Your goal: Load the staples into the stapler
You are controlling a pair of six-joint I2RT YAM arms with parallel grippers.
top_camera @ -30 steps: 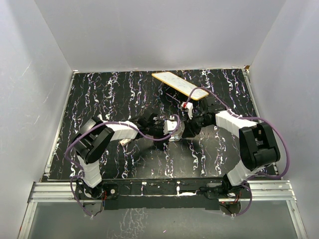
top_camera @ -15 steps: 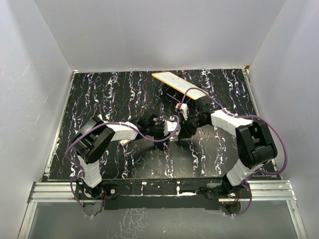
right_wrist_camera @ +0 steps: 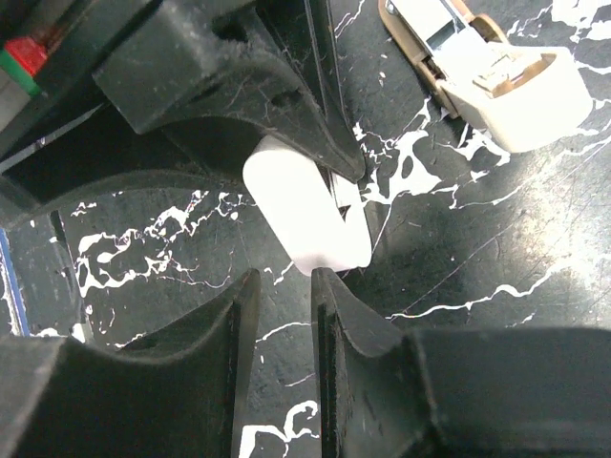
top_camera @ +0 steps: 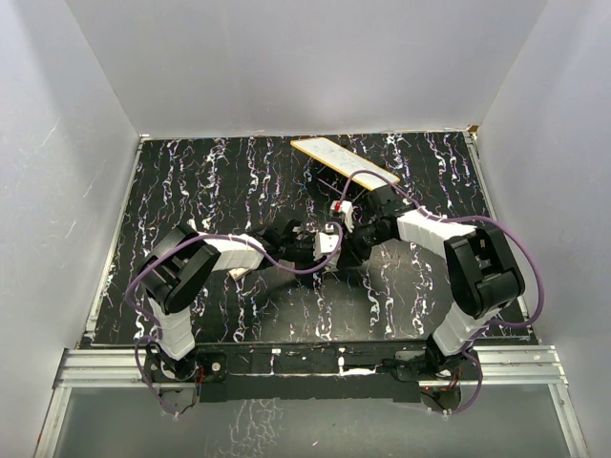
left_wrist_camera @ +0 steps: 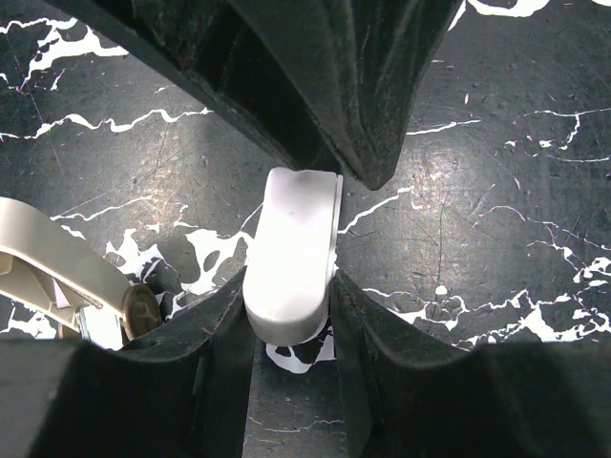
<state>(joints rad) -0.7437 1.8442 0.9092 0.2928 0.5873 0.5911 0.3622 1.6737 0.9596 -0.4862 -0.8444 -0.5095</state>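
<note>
A: Where is the stapler (left_wrist_camera: 291,253) now?
B: Mid-surface (left_wrist_camera: 496,191), about where it was 1 second ago. The left end effector (left_wrist_camera: 289,291) pinches 1 end. The right end effector (right_wrist_camera: 284,281) stands narrow at the other; grip unclear.

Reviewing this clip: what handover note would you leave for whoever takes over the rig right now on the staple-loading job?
Left pincer: shut on the white arm.
Right pincer: jaws slightly apart, nothing between them, tips at the white arm's free end.
Stapler: mid-table, between both pincers. A beige part with a bare metal channel lies beside the white arm; their join is hidden.
Done: stapler gripped and apparently spread open.
Left: no staples show in any view. Find them, seat them in the channel, close the stapler.
</note>
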